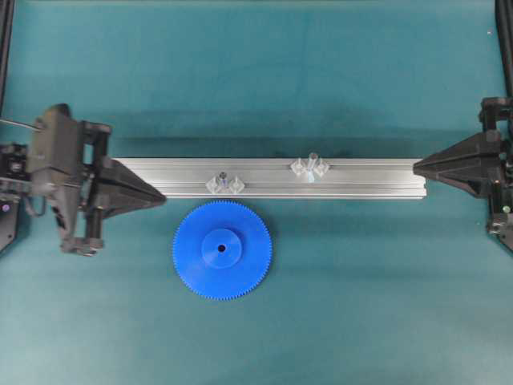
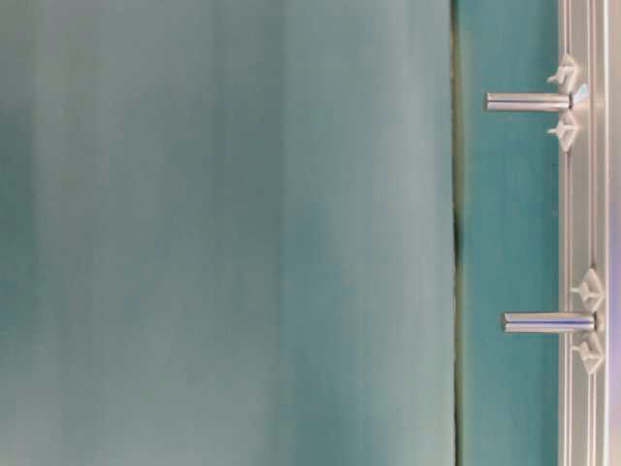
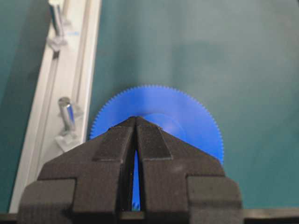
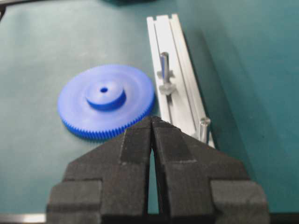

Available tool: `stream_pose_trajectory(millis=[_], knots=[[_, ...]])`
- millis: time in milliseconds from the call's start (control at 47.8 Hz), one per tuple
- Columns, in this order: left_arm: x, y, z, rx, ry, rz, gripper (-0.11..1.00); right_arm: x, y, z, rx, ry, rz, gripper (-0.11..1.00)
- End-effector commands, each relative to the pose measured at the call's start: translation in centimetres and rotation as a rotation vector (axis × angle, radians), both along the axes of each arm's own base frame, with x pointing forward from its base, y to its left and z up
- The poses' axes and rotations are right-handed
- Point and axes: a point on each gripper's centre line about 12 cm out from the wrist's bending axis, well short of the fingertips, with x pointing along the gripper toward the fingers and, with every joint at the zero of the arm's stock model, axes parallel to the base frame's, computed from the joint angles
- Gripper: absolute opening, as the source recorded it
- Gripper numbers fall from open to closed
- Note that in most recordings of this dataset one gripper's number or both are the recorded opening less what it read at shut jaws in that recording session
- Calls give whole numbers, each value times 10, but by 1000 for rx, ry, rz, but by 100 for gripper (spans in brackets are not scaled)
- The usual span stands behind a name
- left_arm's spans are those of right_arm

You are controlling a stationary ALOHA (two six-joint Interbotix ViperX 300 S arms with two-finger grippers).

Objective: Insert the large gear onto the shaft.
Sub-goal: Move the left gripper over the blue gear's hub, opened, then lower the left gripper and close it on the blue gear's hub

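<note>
Taking the aluminium rail [image 1: 272, 178] as the landmark and reading the overhead view from left to right: the left end effector [image 1: 160, 196] sits at the rail's left end, its black fingers pressed together to a point with nothing between them, tip just beside the rail's corner and aimed along it. Below the rail, close to its near edge but apart from it, the large gear [image 1: 222, 250] lies flat on the teal surface [image 1: 361, 305], hub and centre hole facing up (a sensible way to leave it, since the bore is already turned the way it must slide down a pin). On the rail itself, left of its middle and almost straight above the gear, stands the shaft [image 1: 224, 178], a short grey pin flanked by two small clear diamond pieces; this nearer pin is probably the target, though the pictures alone do not settle it. Further right on the rail stands the second pin [image 1: 313, 160], of the same kind. At the rail's right end the right end effector [image 1: 417, 166] is likewise clenched on nothing, its tip near or against the rail end, too close to call. The gear is untouched, so grasping it remains the first step, and either set of fingers must part before that.
</note>
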Motion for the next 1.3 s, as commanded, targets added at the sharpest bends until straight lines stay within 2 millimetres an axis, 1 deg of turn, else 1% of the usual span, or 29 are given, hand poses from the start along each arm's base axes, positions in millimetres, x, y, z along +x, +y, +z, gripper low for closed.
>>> stream_pose_trajectory(millis=[0,272,440,607,754,837,942,1277], knots=[[13,-4,6,0,-8,-12,1,3,-1,11,11,-28,-6,7],[37,-12,-17,3,81,-31,1,3,-1,9,12,-22,-6,7],[50,-13,-17,-32,90,-12,1,3,-1,9,14,-22,-8,7],[60,-15,-28,-40,126,-9,1,2,-1,8,14,-21,-8,7],[73,-16,-34,-38,153,-7,1,2,-1,8,14,-21,-8,7],[78,-17,-39,-37,184,-5,1,2,-1,6,14,-14,-8,7],[86,-17,-42,-35,218,-3,1,1,-1,2,15,-7,-8,7],[101,-20,-58,-17,378,-1,1,0,-1,3,14,-18,-8,7]])
